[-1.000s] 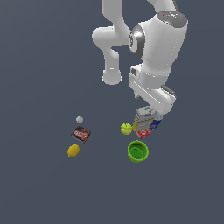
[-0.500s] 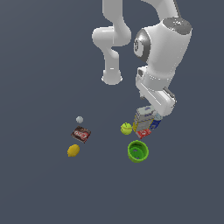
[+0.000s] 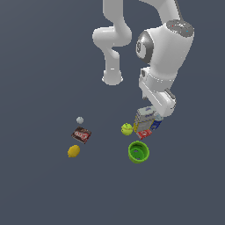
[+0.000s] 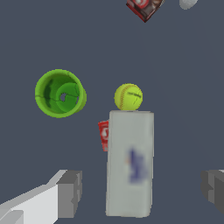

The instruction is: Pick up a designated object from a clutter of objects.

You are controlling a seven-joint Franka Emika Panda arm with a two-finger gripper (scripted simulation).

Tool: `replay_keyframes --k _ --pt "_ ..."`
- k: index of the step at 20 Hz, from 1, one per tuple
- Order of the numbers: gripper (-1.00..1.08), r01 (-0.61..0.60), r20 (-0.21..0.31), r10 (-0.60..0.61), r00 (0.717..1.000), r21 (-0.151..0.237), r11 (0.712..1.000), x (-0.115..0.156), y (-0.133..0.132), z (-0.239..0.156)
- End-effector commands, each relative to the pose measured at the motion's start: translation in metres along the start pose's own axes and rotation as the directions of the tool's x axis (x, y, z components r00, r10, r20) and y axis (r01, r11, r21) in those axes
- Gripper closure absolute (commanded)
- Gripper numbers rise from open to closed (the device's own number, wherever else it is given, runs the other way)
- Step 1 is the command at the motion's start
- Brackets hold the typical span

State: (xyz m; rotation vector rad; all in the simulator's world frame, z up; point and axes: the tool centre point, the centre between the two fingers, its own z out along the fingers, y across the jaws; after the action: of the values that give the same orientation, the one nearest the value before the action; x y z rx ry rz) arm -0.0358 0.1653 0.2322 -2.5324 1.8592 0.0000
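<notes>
Tool point(image 4: 140, 188) released, fingers point(image 4: 69, 194) spread wide either side of grey-white box point(image 4: 130, 164), not touching it. Box point(image 3: 144, 117) upright on desk point(image 3: 44, 184), under arm. Red packet point(image 4: 103, 135) against box side. Yellow-green ball point(image 4: 128, 96) just behind box; green cup point(image 4: 60, 92) near, upright. Farther: brown packet point(image 3: 81, 134), lemon point(image 3: 74, 151), tiny grey ball point(image 3: 80, 120), well apart from box.
</notes>
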Motion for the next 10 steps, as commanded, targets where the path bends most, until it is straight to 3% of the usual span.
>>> replay_keyframes --k 1,10 --pt "-0.92 0.0 0.0 0.0 1.0 0.0 1.0 0.0 0.0 0.0" --pt "-0.92 -0.001 0.001 0.001 1.0 0.0 1.0 -0.001 0.001 0.025"
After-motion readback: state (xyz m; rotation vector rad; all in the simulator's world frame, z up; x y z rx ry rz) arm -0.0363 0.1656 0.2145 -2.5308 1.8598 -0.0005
